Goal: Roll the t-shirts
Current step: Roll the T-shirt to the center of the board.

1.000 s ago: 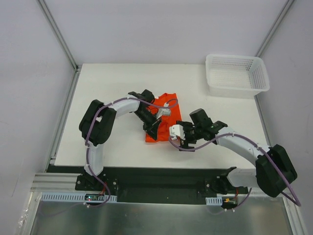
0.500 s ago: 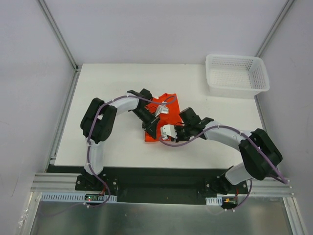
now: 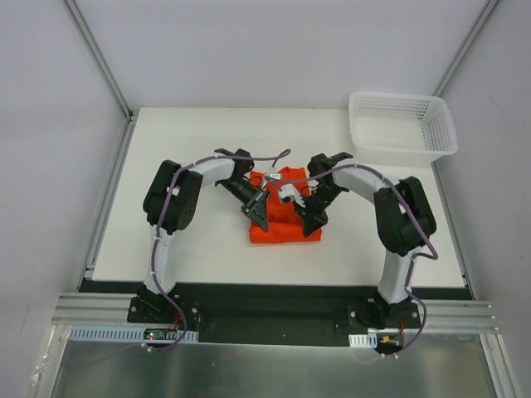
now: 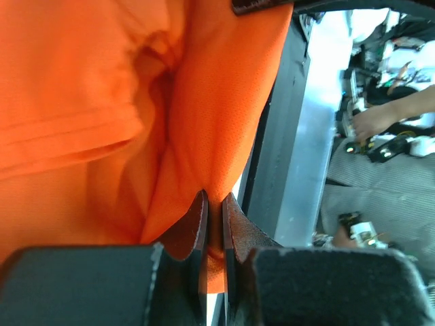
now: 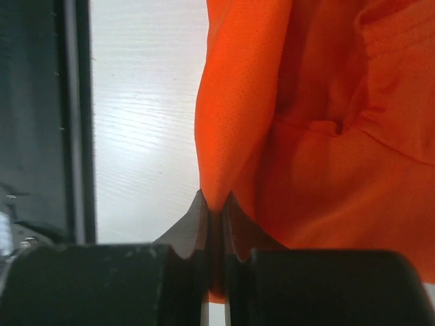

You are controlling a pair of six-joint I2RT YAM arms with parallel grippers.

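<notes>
The orange-red t-shirt (image 3: 286, 234) lies bunched in the middle of the white table (image 3: 199, 249), folded into a rough rectangle. My left gripper (image 3: 262, 217) is shut on its left edge. In the left wrist view the fabric (image 4: 95, 102) is pinched between the left gripper's (image 4: 214, 204) closed fingers. My right gripper (image 3: 313, 219) is shut on the right edge. The right wrist view shows a fold of the t-shirt (image 5: 326, 136) running down between the right gripper's (image 5: 214, 202) fingers. Both arms arch over the cloth's far part and hide parts of it.
A white mesh basket (image 3: 403, 152) stands at the table's back right corner. Metal frame posts rise at the back corners, and a black rail runs along the near edge (image 3: 265, 292).
My right gripper turned at the t-shirt's right edge and shut on the cloth. The left gripper stayed shut on the left edge and shifted slightly.
</notes>
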